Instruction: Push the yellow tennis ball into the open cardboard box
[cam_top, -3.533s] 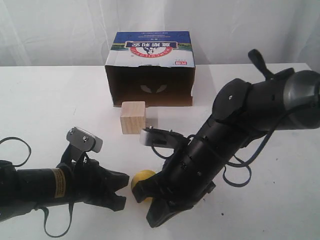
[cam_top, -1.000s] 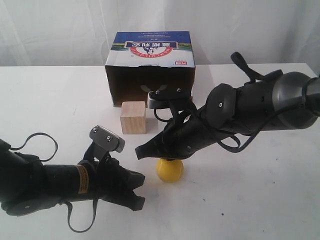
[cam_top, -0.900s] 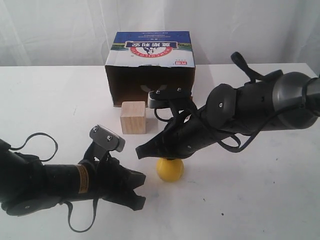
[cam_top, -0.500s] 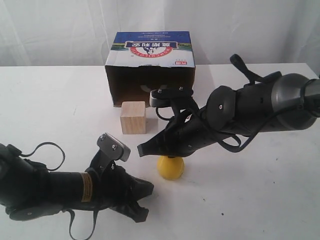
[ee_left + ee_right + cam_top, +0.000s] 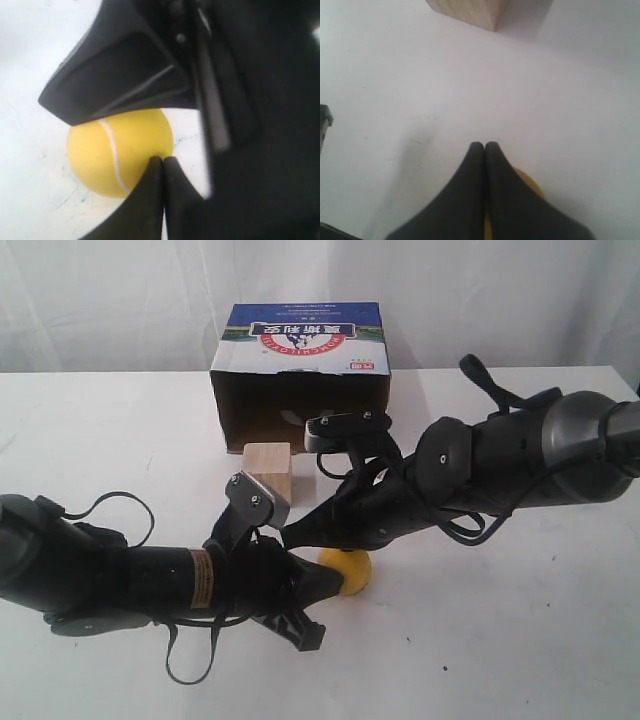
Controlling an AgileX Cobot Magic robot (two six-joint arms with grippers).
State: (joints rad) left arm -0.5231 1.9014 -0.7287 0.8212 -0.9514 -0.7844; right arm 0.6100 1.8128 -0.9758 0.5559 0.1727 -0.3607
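Observation:
The yellow tennis ball rests on the white table, in front of the open cardboard box whose dark opening faces it. My left gripper is shut, its paired tips touching the ball's near side. In the left wrist view the left gripper meets the ball beside its pale seam. My right gripper is also shut and hovers just above the ball, pointing left. In the right wrist view the right gripper covers most of the ball.
A pale wooden cube stands between the ball and the box's left half, also seen as the cube in the right wrist view. The right arm's black body spans the table's right side.
My left gripper has swung right and forward until its shut tips touch the ball. The ball has crept slightly right and back. The right gripper has moved over it.

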